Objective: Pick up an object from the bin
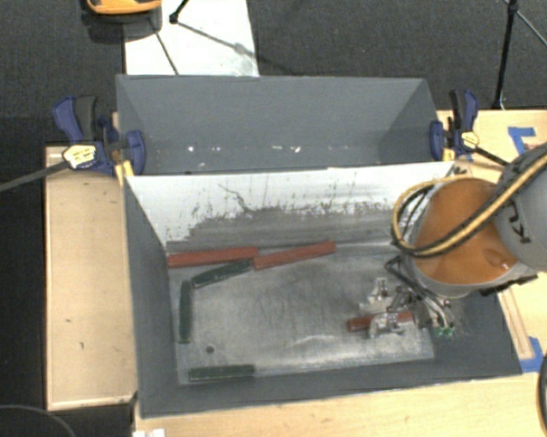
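The arm [529,202] reaches in over the right edge of the bin [278,113], its orange wrist cover [460,237] looped with cables [417,227]. The gripper [386,315] hangs low near the front right corner.

Camera looks down obliquely into the bin [269,109].

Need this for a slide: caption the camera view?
Gripper low over a small reddish piece at the bin's right front.
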You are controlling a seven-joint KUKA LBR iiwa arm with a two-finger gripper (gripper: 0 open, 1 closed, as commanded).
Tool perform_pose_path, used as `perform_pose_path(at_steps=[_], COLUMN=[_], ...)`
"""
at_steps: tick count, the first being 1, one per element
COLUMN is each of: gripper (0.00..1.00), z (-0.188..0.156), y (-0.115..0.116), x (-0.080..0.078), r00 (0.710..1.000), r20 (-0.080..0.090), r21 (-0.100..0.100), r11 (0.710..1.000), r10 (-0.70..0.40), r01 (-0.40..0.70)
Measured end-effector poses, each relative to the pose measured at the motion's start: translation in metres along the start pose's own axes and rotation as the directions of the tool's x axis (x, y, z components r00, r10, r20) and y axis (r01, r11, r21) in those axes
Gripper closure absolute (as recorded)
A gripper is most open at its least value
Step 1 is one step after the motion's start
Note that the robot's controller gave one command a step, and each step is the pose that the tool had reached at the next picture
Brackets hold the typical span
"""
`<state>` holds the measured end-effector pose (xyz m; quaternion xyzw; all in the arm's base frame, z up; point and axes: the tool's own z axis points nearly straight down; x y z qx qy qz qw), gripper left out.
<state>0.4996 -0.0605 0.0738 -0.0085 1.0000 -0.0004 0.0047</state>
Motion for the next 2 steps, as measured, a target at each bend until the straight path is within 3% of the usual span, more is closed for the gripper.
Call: perform_pose_path(at_steps=[1, 2], gripper=[1.00, 1.00], z=[0.000, -0.184], y=[0.000, 0.006], x=[0.000, -0.029], r00=[1.000, 1.000], r20=[0.000, 0.002], r21=[0.000, 0.000], r11=[1.000, 1.000], r10=[0.000, -0.029], r01=[0.000, 0.029])
